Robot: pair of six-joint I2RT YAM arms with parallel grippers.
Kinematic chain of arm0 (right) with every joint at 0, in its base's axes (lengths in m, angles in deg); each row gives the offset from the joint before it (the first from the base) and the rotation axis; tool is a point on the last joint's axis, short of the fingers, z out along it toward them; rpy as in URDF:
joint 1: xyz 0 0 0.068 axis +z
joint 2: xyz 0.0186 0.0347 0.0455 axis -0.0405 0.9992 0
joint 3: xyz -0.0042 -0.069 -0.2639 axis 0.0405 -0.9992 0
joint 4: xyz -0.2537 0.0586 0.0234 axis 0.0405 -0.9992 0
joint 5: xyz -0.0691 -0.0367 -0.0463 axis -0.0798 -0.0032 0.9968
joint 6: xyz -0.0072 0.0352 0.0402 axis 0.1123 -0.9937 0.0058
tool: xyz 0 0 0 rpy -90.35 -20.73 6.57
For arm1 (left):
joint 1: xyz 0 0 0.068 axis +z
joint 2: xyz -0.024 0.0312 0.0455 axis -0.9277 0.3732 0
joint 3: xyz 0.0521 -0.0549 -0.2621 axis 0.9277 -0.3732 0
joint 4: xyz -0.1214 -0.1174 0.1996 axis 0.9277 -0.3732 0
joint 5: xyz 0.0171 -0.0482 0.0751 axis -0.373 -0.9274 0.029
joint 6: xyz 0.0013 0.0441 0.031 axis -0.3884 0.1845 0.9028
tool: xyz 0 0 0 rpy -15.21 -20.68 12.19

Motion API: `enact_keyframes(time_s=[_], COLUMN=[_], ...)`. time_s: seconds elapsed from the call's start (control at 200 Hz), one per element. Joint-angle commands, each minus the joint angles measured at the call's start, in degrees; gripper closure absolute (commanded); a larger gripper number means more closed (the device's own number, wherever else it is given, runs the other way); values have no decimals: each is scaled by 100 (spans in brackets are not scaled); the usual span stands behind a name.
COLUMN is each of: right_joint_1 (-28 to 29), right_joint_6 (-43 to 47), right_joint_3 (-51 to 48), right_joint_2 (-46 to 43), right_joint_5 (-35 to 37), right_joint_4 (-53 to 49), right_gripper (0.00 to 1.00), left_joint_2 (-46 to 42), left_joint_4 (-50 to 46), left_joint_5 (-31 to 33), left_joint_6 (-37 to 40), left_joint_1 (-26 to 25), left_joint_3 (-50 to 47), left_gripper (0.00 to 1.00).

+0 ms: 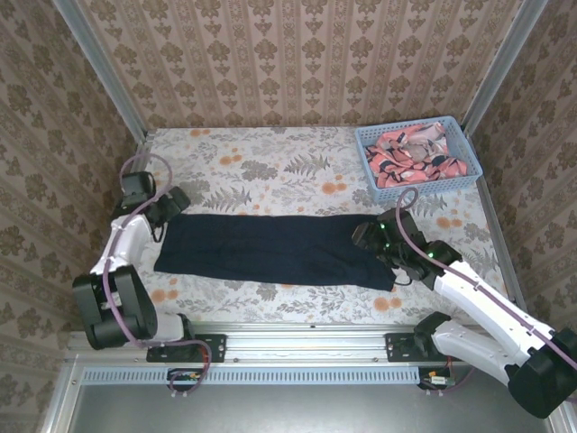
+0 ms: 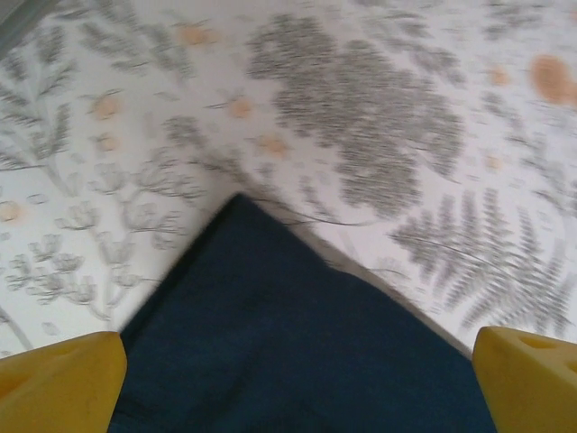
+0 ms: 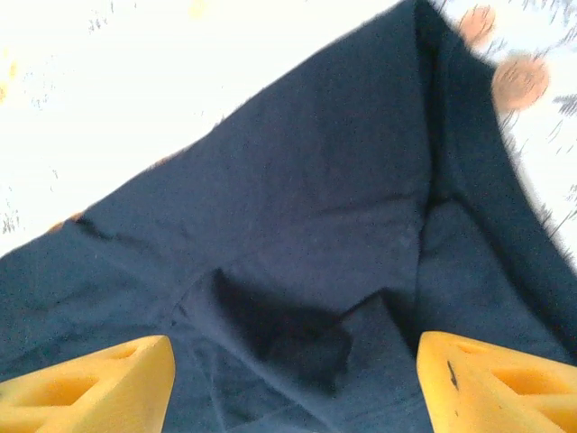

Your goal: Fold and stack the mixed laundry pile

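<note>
The dark navy T-shirt lies folded into a long band across the middle of the floral table. My left gripper hovers at its left end, jaws open, and a corner of the T-shirt lies flat below the yellow fingertips. My right gripper is over the right end, open, with rumpled folds of the T-shirt between the yellow fingertips but not pinched. The pink patterned garment sits bunched in the basket.
The light blue lattice basket stands at the back right corner. Metal posts and patterned walls close in the table on three sides. Bare floral tabletop lies behind the T-shirt and a strip runs in front of it.
</note>
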Motion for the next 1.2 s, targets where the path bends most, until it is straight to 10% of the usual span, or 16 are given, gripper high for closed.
enact_keyframes(time_s=[0.0,0.38,0.675,0.96,1.195], right_joint_1=[-576,-1839,-2174,-2405,-2562], right_joint_6=[778,2170,2411,2278,2365], right_joint_3=[176,578,717,1027,1188], right_joint_2=[209,2182,3433,4032,4313], right_joint_5=[33,-1080,-1740,-1601,-1241], right_joint_4=[177,1422,2157,2292,2242], right_gripper=[29,54,57,99,99], left_joint_2=[-469,-213,934,1506,1835], left_joint_4=[-218,1185,1360,1238,1076], left_joint_5=[-160,-798,-414,-232,-272], left_joint_6=[-23,-1157,-901,-783,-687], left_joint_1=[-579,-2827,-2836,-2628,-2441], left_joint_3=[38,-1132,-910,-883,-790], left_gripper=[0,17,16,16,16])
